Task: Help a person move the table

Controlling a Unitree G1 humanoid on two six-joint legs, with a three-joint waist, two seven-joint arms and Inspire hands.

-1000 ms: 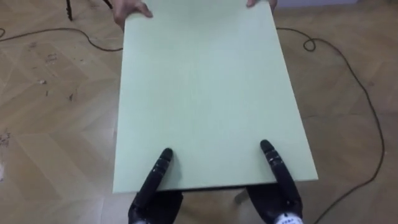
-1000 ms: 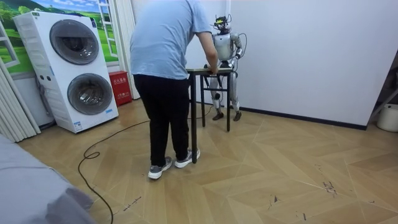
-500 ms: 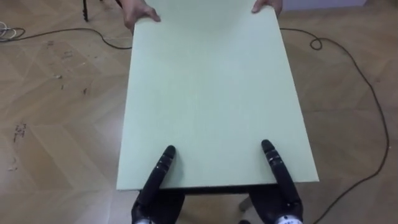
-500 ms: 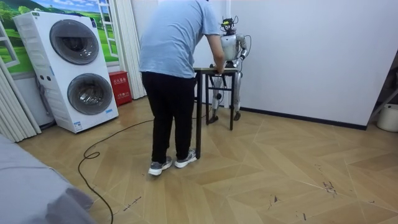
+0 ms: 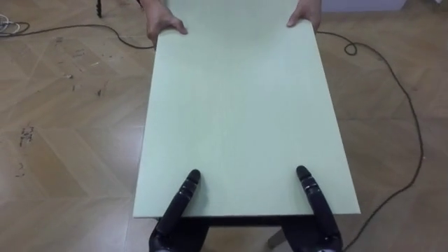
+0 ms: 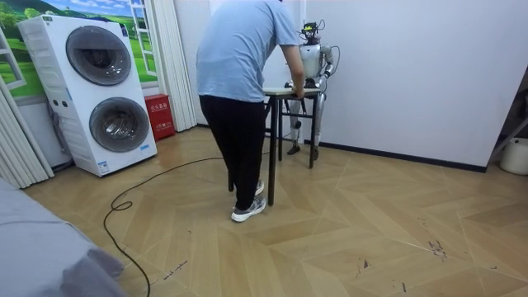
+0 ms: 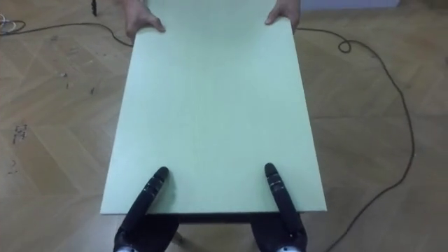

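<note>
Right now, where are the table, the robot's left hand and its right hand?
table (image 5: 238, 112): left eye view, on the bare middle of its top.
left hand (image 5: 181, 202): left eye view, on the part lying on the tabletop.
right hand (image 5: 313, 197): left eye view, on the part lying on the tabletop.

One pale green table (image 5: 238, 119) is showing between robot and person. Two robot hands are lying at its near edge: one left hand (image 5: 178, 206) and one right hand (image 5: 315, 203). Two more hands are gripping the far end, one person's hand (image 5: 162, 22) at the left corner and the same person's other hand (image 5: 305, 15) at the right corner. One person (image 6: 243, 74) is leaning over the table in the room view. Two front-loading machines are standing stacked at the room view's left, one upper machine (image 6: 97, 54) and one lower machine (image 6: 115, 124), giving two round doors. One red box (image 6: 158, 115) is sitting beside them, and one white container (image 6: 516, 155) is sitting at the room view's right edge.
</note>
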